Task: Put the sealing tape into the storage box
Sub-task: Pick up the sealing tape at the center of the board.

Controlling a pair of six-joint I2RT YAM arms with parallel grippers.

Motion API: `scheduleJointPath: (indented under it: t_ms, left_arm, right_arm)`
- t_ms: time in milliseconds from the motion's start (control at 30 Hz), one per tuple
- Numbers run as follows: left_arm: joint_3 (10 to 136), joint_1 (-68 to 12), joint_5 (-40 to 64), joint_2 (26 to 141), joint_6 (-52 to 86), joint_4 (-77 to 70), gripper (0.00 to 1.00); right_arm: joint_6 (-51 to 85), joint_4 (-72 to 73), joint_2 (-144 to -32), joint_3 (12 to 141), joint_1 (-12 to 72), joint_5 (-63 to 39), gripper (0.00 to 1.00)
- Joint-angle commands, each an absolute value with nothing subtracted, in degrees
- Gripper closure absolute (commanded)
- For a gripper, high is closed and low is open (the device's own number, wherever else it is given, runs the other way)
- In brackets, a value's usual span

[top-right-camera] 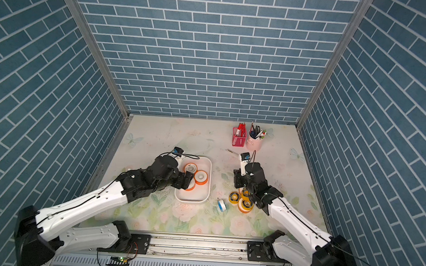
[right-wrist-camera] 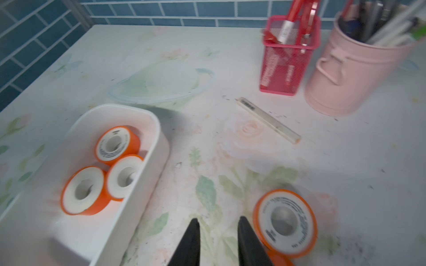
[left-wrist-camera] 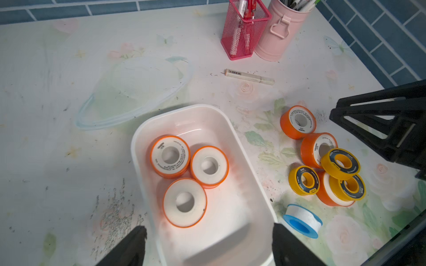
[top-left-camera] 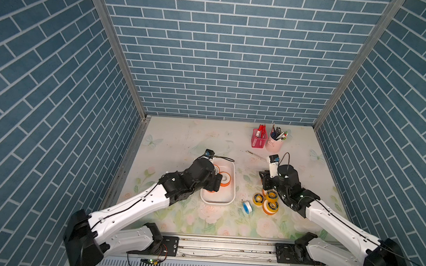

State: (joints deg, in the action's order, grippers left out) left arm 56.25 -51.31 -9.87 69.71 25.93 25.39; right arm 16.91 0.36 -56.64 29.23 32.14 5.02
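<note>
Three round orange-rimmed spools of white sealing tape (left-wrist-camera: 184, 202) lie flat and pressed together inside the shallow white plastic storage box (left-wrist-camera: 232, 138), toward its far end. The left gripper (left-wrist-camera: 209, 229) hangs right above them, and in both top views it covers the nearest of the three. Its black fingers (left-wrist-camera: 136, 244) are spread wide. Only the bare near end of the box shows between them, and they have hold of nothing.

The rest of the tape sits on the flower-printed tabletop (left-wrist-camera: 69, 161) to the right of the box. There are three more orange spools (left-wrist-camera: 319, 149) and three smaller yellow-rimmed spools (left-wrist-camera: 303, 180), heaped close with some leaning on others. One blue-rimmed spool (left-wrist-camera: 302, 220) lies tilted by itself between the heap and the box.

The right gripper (right-wrist-camera: 218, 218) points down at the far edge of that heap. Its jaws stand only a little apart, with bare tabletop showing in the gap and nothing caught between them. The farthest orange spool (right-wrist-camera: 284, 222) is just beside the outside of one finger. The wrist picture is smeared there, so I cannot tell whether they touch.

A red mesh pen basket (top-left-camera: 258, 142) and a pink metal pen cup (top-left-camera: 274, 144) stand side by side at the back, well apart from the tape. A pale pen (left-wrist-camera: 250, 77) lies on the table in front of them.
</note>
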Motion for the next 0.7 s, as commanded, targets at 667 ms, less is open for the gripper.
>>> scheduleJointPath:
  t_ms: [667]
  left_arm:
    - [122.68, -62.1, -8.81, 138.7, 31.73, 32.15, 0.04]
  right_arm:
    - [29.53, 3.61, -33.54, 14.06, 18.5, 26.03, 0.49]
